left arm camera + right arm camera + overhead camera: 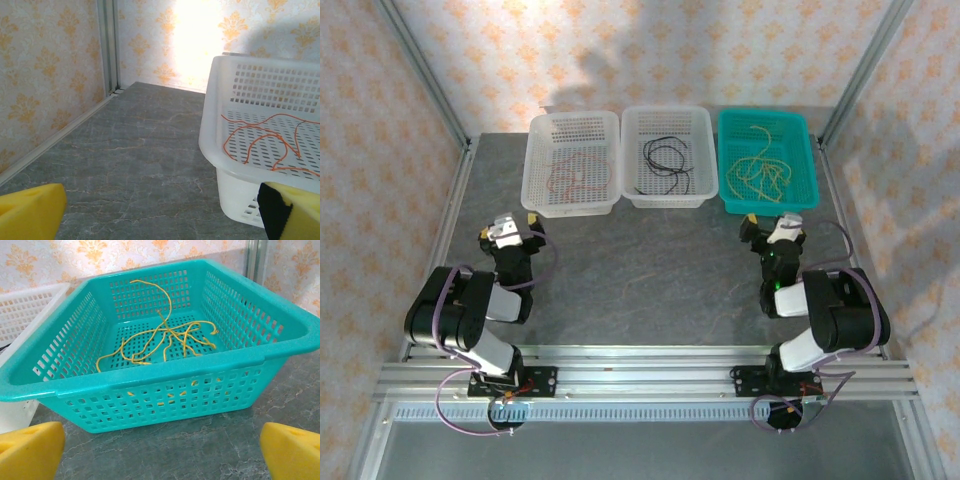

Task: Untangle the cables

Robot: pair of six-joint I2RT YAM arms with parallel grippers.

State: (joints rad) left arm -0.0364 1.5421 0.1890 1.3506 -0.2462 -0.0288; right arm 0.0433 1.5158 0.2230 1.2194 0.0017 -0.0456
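Faces grey table (pixel 135 170) and patterned far wall (pixel 150 40). Has orange cable (pixel 265 136) lying inside white basket (pixel 209 125), right; yellow fingertips (pixel 30 210) spread wide, near.

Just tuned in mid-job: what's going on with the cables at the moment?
Nothing is being handled right now. The cables lie sorted by colour in three baskets at the far side of the table: reddish cables in the left white basket, black cables in the middle white basket, and yellow cables in the teal basket. The left arm faces the left white basket and the right arm faces the teal one, both with jaws open and empty.
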